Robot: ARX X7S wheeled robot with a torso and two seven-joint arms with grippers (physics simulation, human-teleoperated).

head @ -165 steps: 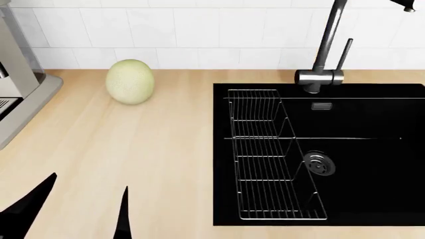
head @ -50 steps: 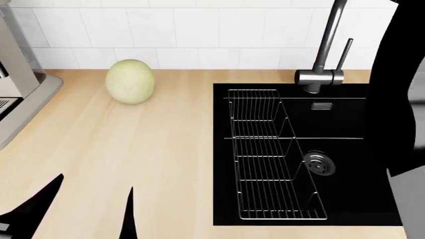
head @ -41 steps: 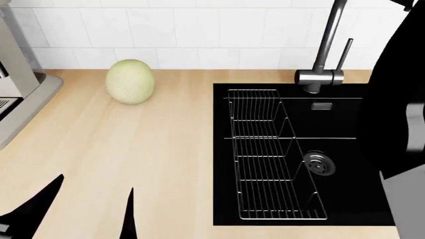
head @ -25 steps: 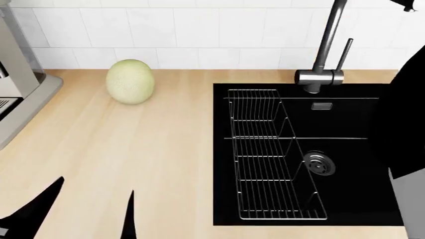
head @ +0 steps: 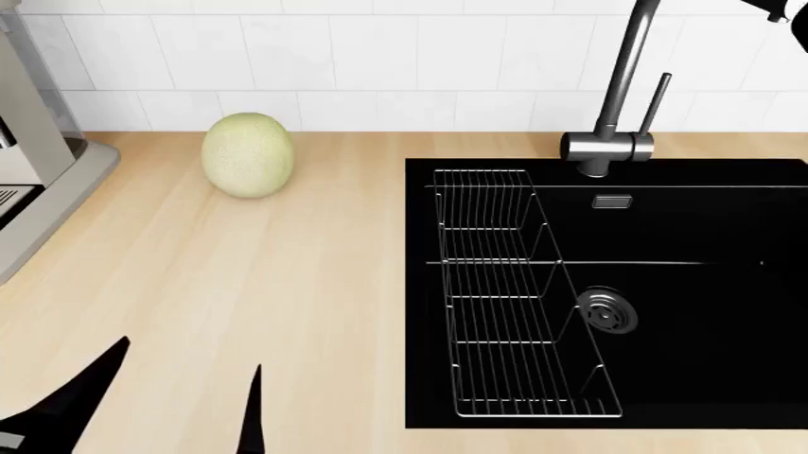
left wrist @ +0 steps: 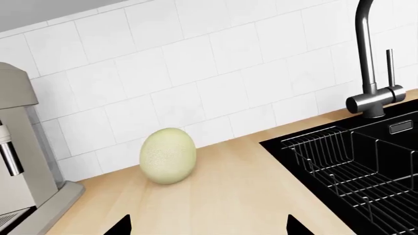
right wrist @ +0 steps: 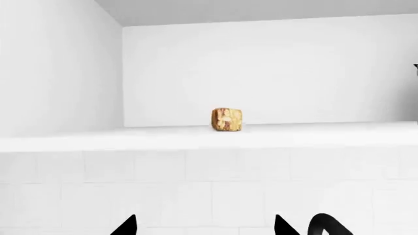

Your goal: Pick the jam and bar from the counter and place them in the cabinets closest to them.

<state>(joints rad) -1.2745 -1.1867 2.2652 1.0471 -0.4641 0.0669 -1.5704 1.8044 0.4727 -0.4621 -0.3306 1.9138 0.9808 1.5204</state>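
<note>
The golden-brown bar [right wrist: 226, 119] lies end-on on a white cabinet shelf [right wrist: 294, 134], far ahead of my right gripper [right wrist: 205, 225], which is open and empty below the shelf. My left gripper [head: 189, 402] is open and empty above the beige counter [head: 253, 274] near its front edge; it also shows open in the left wrist view [left wrist: 207, 226]. The jam is out of view. My right gripper does not show in the head view.
A pale-green melon [head: 248, 155] stands at the back of the counter by the tiled wall. A black sink [head: 707, 284] with a wire rack [head: 518, 293] and a dark faucet [head: 612, 113] lies to the right. A grey coffee machine [head: 38, 161] stands at the left.
The right arm that covered the right edge of the head view has moved mostly out of that view. My left gripper's fingertips have shifted slightly lower and to the right.
</note>
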